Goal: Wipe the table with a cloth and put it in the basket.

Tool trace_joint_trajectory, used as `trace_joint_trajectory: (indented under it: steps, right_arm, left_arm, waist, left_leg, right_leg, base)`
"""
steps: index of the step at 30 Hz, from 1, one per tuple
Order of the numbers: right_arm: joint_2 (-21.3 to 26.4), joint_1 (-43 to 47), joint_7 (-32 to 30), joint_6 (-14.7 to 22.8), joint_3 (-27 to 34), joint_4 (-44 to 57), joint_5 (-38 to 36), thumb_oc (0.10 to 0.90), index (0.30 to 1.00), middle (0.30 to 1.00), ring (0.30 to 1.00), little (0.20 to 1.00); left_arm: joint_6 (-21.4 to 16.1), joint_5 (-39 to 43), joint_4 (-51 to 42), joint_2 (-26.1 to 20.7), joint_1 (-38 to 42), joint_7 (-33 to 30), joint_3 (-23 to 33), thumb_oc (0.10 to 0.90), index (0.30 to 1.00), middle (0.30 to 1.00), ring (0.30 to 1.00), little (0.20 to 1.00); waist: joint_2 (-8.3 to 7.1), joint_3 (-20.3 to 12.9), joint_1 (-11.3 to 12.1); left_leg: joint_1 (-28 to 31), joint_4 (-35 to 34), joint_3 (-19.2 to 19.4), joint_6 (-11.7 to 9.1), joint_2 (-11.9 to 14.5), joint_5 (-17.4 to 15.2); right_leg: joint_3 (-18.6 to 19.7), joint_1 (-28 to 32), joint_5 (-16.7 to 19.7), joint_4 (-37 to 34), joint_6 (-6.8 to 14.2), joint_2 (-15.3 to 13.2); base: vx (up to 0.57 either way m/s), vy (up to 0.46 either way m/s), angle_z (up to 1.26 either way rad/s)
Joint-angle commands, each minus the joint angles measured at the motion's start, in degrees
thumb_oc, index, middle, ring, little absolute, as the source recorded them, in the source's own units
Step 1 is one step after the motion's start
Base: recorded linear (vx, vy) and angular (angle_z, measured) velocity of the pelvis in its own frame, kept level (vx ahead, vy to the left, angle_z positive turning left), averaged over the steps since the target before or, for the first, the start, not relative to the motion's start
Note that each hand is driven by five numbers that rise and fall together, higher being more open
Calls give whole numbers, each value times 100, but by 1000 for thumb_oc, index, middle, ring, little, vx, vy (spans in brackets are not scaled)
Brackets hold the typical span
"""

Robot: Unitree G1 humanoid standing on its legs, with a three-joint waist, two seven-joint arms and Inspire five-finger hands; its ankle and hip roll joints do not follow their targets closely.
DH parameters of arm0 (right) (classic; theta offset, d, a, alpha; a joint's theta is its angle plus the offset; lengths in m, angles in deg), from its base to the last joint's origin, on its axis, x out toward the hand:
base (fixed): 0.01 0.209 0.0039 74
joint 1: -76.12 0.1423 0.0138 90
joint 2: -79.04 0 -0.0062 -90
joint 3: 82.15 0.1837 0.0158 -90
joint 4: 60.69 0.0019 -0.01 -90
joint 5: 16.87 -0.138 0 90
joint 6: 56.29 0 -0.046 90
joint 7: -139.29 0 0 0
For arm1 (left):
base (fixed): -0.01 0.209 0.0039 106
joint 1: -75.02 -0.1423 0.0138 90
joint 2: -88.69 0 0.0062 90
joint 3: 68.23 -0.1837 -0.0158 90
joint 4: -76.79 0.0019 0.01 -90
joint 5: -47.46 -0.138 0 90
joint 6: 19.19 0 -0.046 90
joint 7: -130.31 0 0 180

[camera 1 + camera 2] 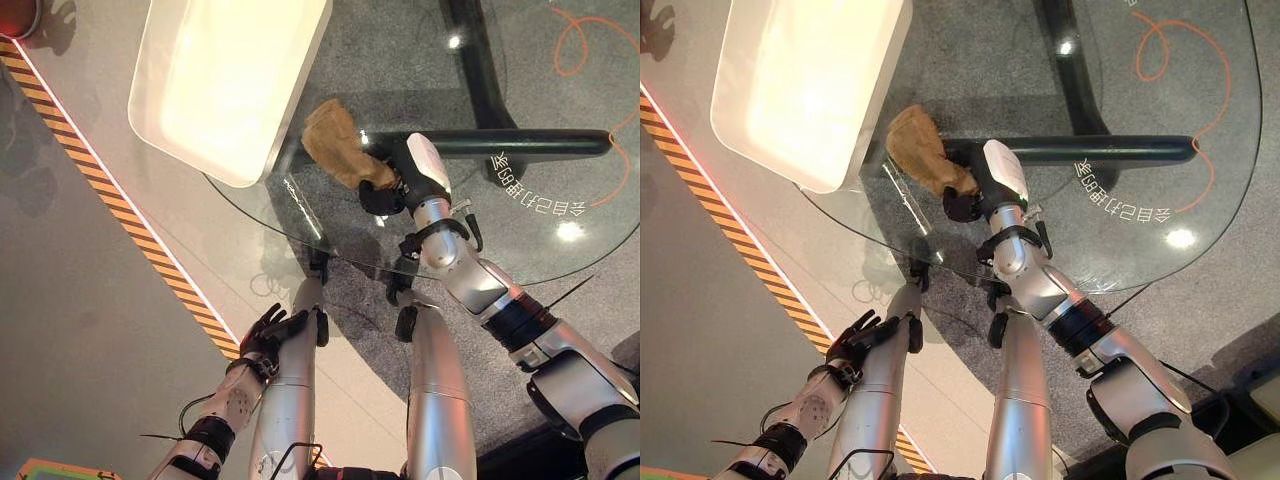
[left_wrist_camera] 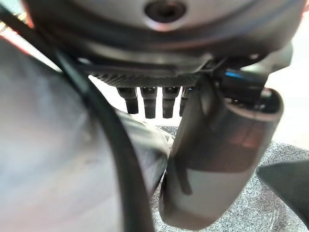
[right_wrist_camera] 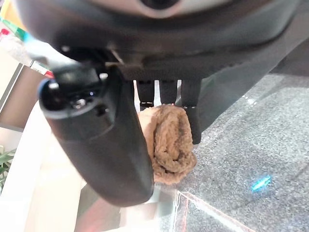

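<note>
cloth (image 1: 335, 143), tan and bunched, is held above the glass table (image 1: 560, 255) near the white basket (image 1: 215, 80), pinched in the curled fingers of the right hand (image 1: 385, 195). wiping looks underway; next comes more wiping of the glass. left hand (image 1: 268, 332) hangs low, fingers loosely spread.

You have a round glass counter (image 1: 540, 250) on a dark frame. On it rests a white tray (image 1: 215, 85) overhanging the edge, and a brown cloth (image 1: 335, 140) is held above the glass just beside it.
</note>
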Motion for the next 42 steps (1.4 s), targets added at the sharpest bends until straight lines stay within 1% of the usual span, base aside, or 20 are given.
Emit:
trace_joint_trajectory:
  steps: [1,4,5,6,7,8,9,11,12,13,14,15,16,17,18,21,27,31,36,42]
  right_arm:
    - [-244,-199,462,437,-699,447,-113,100,300,300,300,200]
    - [-183,-193,450,430,-664,471,-180,100,300,300,300,200]
    - [-204,-305,450,431,-675,467,-181,100,300,300,300,200]
    - [-211,-315,436,433,-662,465,-182,100,300,300,300,200]
    - [-193,-208,433,430,-643,467,-177,100,300,300,300,200]
    - [-187,-240,451,460,-627,459,-134,100,300,300,300,200]
    - [-201,-343,501,471,-641,449,-107,100,300,300,300,200]
    - [-185,-341,583,477,-648,473,-102,100,300,300,300,200]
    - [-161,-234,630,500,-631,479,-98,100,300,300,300,200]
    - [-184,-347,629,502,-646,475,-99,100,300,300,300,200]
    - [-152,-227,785,568,-676,521,-125,100,300,300,300,200]
    - [-134,-219,862,595,-699,558,-127,100,300,300,300,200]
    - [-155,-333,869,594,-717,565,-127,100,300,300,300,200]
    - [-104,-221,927,591,-722,681,-164,100,300,300,300,200]
    - [-124,-336,920,587,-743,692,-188,100,300,300,300,200]
    - [-118,-381,793,628,-745,733,-307,100,300,300,300,200]
    - [-138,-436,248,683,-594,677,-402,100,300,300,300,200]
    - [-144,-469,159,766,-453,647,-404,100,300,300,300,200]
    - [-118,-510,123,703,-312,824,-388,100,300,300,300,200]
    - [-92,-572,-238,657,-114,923,-360,100,300,300,300,200]
  left_arm:
    - [278,29,89,155,-394,51,-450,800,900,900,900,900]
    - [270,39,81,138,-398,36,-462,800,900,900,900,900]
    - [270,35,89,141,-508,43,-499,800,900,900,900,900]
    - [265,30,94,139,-511,45,-498,800,900,900,900,900]
    - [262,32,89,136,-402,39,-460,800,900,900,900,900]
    - [267,21,97,127,-411,50,-439,800,900,900,900,900]
    - [267,17,100,132,-523,37,-487,800,900,900,900,900]
    - [271,21,94,128,-528,16,-493,800,900,900,900,900]
    - [268,20,87,126,-420,9,-455,800,900,900,900,900]
    - [268,20,92,129,-532,12,-496,800,900,900,900,900]
    - [262,-19,91,126,-438,32,-443,800,900,900,900,900]
    - [251,-22,99,113,-443,52,-444,800,900,900,900,900]
    - [249,-22,103,114,-557,57,-487,800,900,900,900,900]
    - [252,5,81,89,-436,53,-463,800,900,900,900,900]
    - [256,10,82,88,-544,56,-506,800,900,900,900,900]
    - [263,34,58,73,-537,43,-520,800,900,900,900,900]
    - [289,71,77,93,-508,14,-514,800,900,900,900,900]
    - [284,43,76,108,-546,0,-502,800,900,900,900,900]
    - [254,29,63,107,-603,7,-484,800,900,900,900,900]
    - [255,60,29,107,-601,-21,-465,800,900,900,900,900]
  waist:
    - [-18,-39,64]
    - [-12,-39,57]
    - [3,-39,84]
    - [5,-39,82]
    - [-9,-39,55]
    - [-9,-39,52]
    - [9,-39,80]
    - [19,-39,77]
    - [8,-39,49]
    - [22,-39,77]
    - [11,-39,54]
    - [9,-39,54]
    - [23,-39,81]
    - [9,-39,44]
    - [24,-39,70]
    - [24,-39,66]
    - [22,-39,40]
    - [22,-39,34]
    - [4,-39,19]
    - [-7,-39,-18]
  left_leg:
    - [-260,1190,541,256,-469,-1215]
    - [-266,1188,541,261,-469,-1215]
    - [-70,1234,508,225,-446,-1404]
    - [-67,1231,511,227,-445,-1403]
    - [-262,1182,546,264,-468,-1215]
    - [-259,1185,549,258,-467,-1214]
    - [-65,1226,516,221,-443,-1401]
    - [-77,1232,518,219,-434,-1405]
    - [-280,1190,551,254,-458,-1219]
    - [-82,1237,517,218,-434,-1408]
    - [-287,1194,552,256,-459,-1224]
    - [-292,1190,554,255,-452,-1222]
    - [-94,1237,522,218,-428,-1410]
    - [-297,1185,567,247,-445,-1218]
    - [-100,1233,534,212,-421,-1405]
    - [-97,1246,542,212,-410,-1419]
    - [-65,1214,541,206,-405,-1407]
    - [-62,1224,535,214,-406,-1423]
    - [-44,1220,541,219,-390,-1432]
    - [-16,1233,575,231,-375,-1443]
  right_leg:
    - [16,-137,1129,-1350,504,41]
    - [19,-159,1141,-1343,508,36]
    - [52,8,959,-1256,556,65]
    - [51,9,960,-1258,556,66]
    - [19,-158,1143,-1346,508,37]
    - [20,-151,1142,-1348,507,37]
    - [49,16,961,-1266,555,63]
    - [53,-6,963,-1251,557,54]
    - [24,-182,1147,-1338,511,22]
    - [56,-12,965,-1250,559,51]
    - [16,-186,1145,-1340,508,17]
    - [14,-190,1144,-1341,509,16]
    - [46,-20,962,-1254,557,45]
    - [10,-197,1144,-1342,511,17]
    - [42,-31,963,-1252,559,47]
    - [45,-34,949,-1233,557,53]
    - [59,-1,955,-1271,551,68]
    - [68,-2,953,-1265,547,77]
    - [69,9,954,-1256,548,86]
    - [97,31,950,-1246,550,108]
  base:
    - [5,-14,3]
    - [3,-10,7]
    - [58,-4,10]
    - [1,-5,6]
    - [-55,-16,4]
    - [0,0,0]
    - [54,-21,1]
    - [1,-14,0]
    - [0,0,0]
    - [-56,-15,0]
    - [0,0,0]
    - [0,0,0]
    - [0,0,0]
    - [52,-15,-1]
    - [0,0,0]
    - [19,-3,0]
    - [0,0,0]
    - [0,0,0]
    - [0,0,0]
    - [0,0,0]
